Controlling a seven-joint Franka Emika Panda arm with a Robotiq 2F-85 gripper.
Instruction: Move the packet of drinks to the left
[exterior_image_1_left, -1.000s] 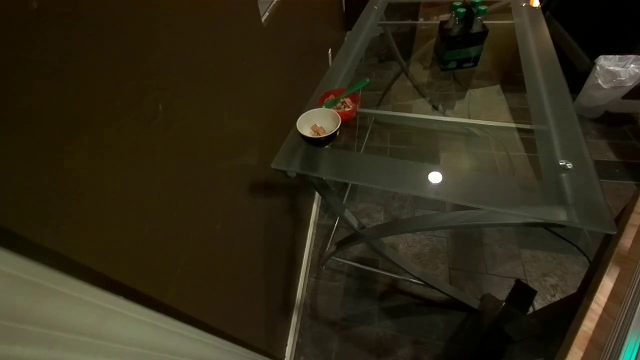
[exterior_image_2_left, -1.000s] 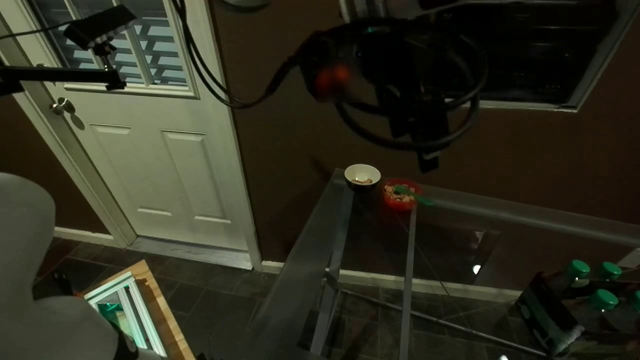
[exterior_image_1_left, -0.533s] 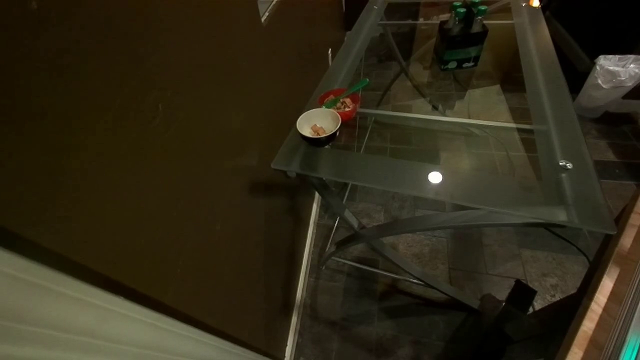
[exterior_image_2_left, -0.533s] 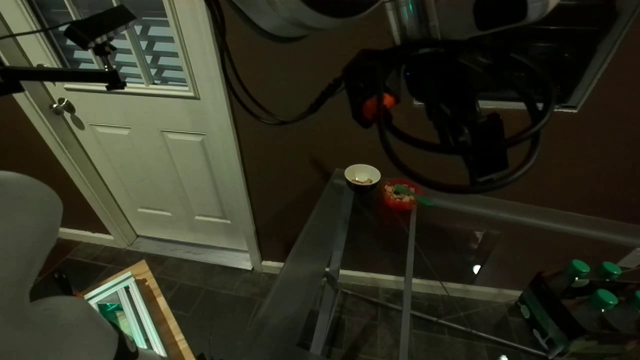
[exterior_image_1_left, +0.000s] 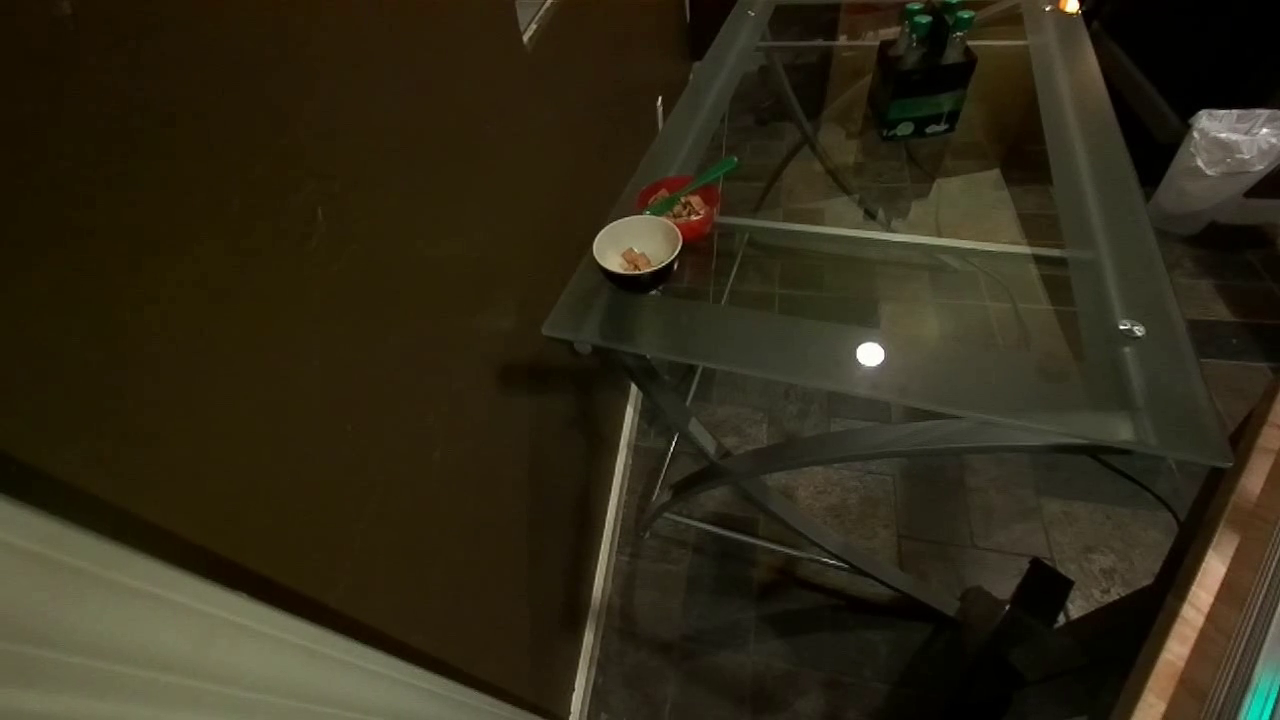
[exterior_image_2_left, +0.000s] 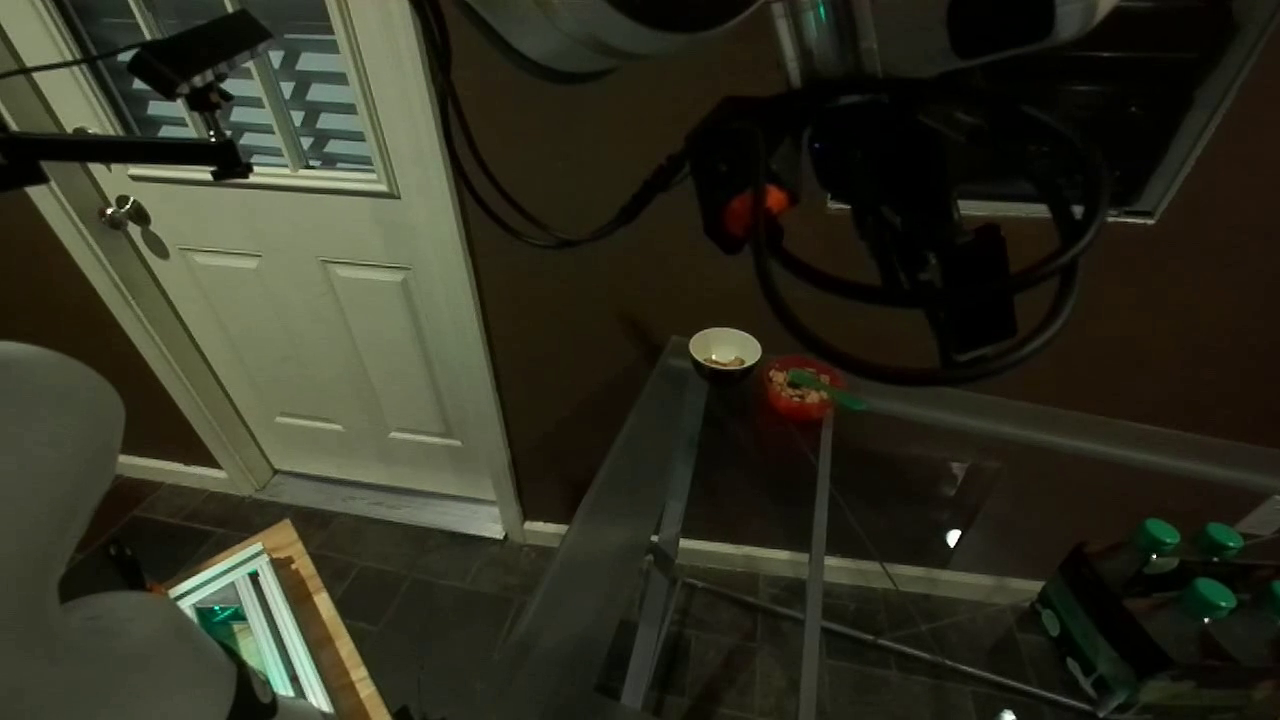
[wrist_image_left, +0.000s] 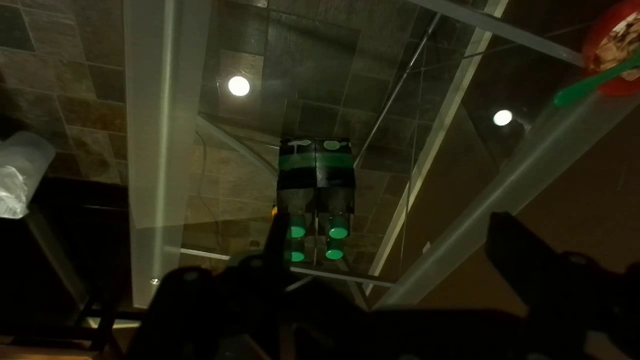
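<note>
The packet of drinks is a dark green and black carrier with green-capped bottles. It stands upright on the glass table, at the far end in an exterior view and cut off at the lower right edge in an exterior view. In the wrist view the packet is left of the middle, some distance beyond the fingers. My gripper is open with nothing between its fingers; the left finger overlaps the caps in the picture. In an exterior view the dark gripper hangs above the table's wall side, apart from the packet.
A white-lined bowl and a red bowl with a green spoon sit at the table's wall-side corner. A brown wall runs along the table. A white bin stands beyond the opposite edge.
In an exterior view my arm and gripper have moved to the right since one second ago and hold still over the last half second. The packet and bowls have not moved.
</note>
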